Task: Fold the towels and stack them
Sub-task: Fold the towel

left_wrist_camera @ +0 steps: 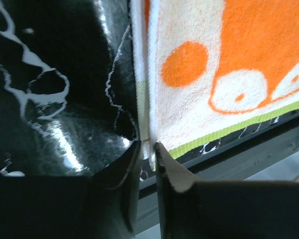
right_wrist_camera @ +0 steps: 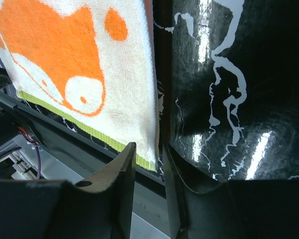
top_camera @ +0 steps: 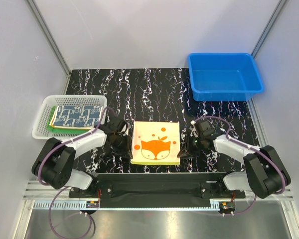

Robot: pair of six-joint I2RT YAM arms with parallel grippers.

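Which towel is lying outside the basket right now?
The fox-face towel: it lies on the table, while the navy-and-white towel sits in the white basket.

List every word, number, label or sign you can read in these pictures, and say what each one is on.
None can be read.
The fox-face towel carries only a picture, no letters.
The navy-and-white towel in the white basket shows a pattern too small to make out.
The blue bin looks plain.
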